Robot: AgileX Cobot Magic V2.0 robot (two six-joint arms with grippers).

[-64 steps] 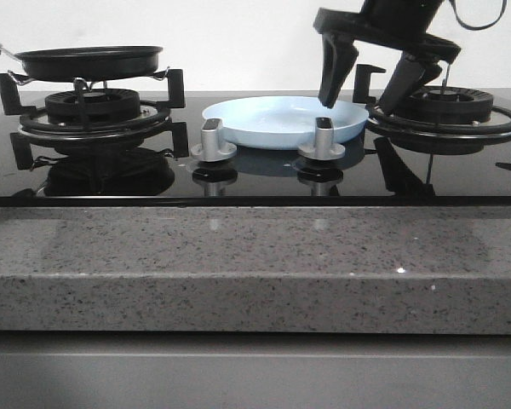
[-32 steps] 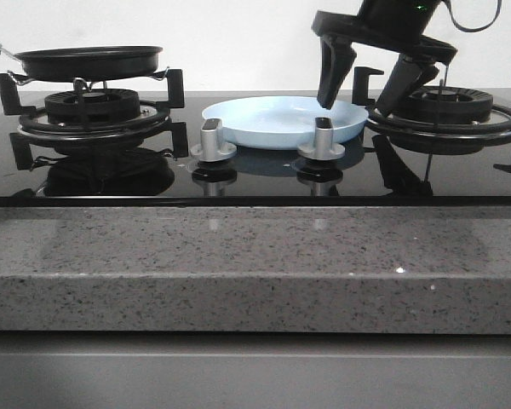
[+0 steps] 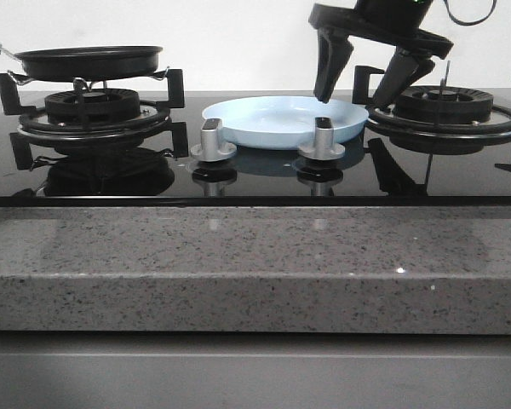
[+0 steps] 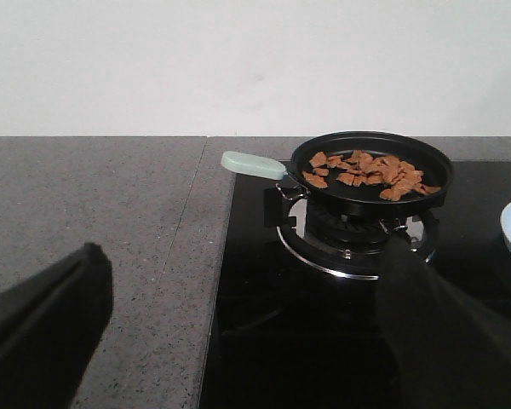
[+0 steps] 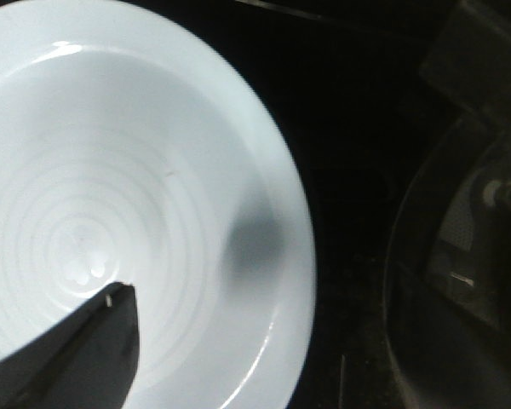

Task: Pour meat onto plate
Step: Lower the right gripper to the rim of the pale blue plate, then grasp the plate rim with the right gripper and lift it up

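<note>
A kitchen: black glass gas hob (image 3: 264, 175) with burners; speckled stone countertop (image 3: 255, 264).

— Where is the meat (image 4: 370, 171) seen?
— Orange-brown flat pieces are heaped loosely inside the black pan (image 4: 370, 183).
— And the plate (image 3: 272, 122)?
— A pale-blue round dish is seen flat and bare, well to the right of the pan.

Glossy black glass hob (image 3: 255, 175), speckled matt stone counter (image 3: 255, 264), glazed plate (image 3: 281, 119).
</note>
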